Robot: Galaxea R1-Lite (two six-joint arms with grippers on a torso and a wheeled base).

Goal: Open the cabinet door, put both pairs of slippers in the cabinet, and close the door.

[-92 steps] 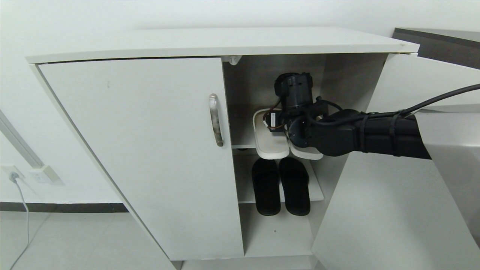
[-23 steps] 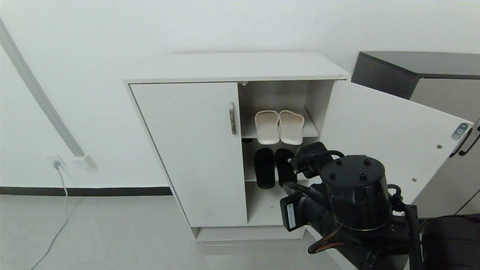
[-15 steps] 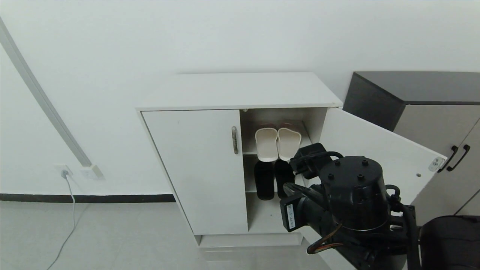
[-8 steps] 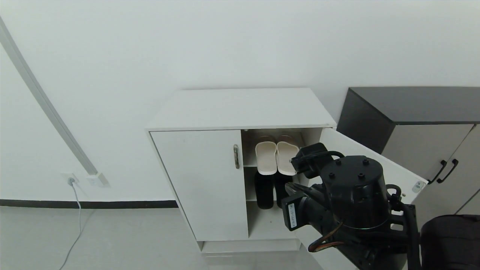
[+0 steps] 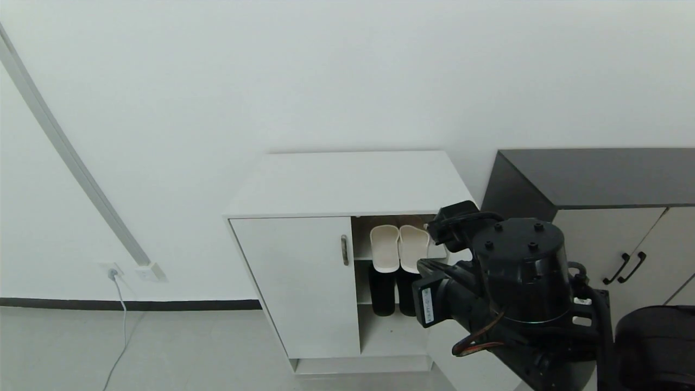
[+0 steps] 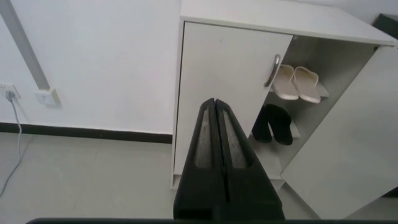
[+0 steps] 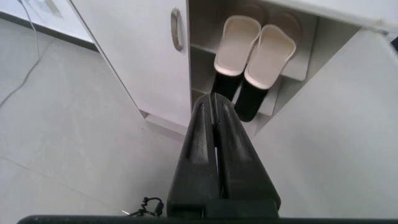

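Ahead of my black right pincer (image 7: pixel 214 99) I see a plain white wooden cabinet (image 7: pixel 137 56) with a silver metal handle (image 7: pixel 176 29). Just beyond the pincer's tips, cream-white slippers (image 7: pixel 255 46) sit above plain black slippers (image 7: pixel 252 102). Under the pincer the smooth floor tiles (image 7: pixel 74 137) are pale grey, unpatterned.
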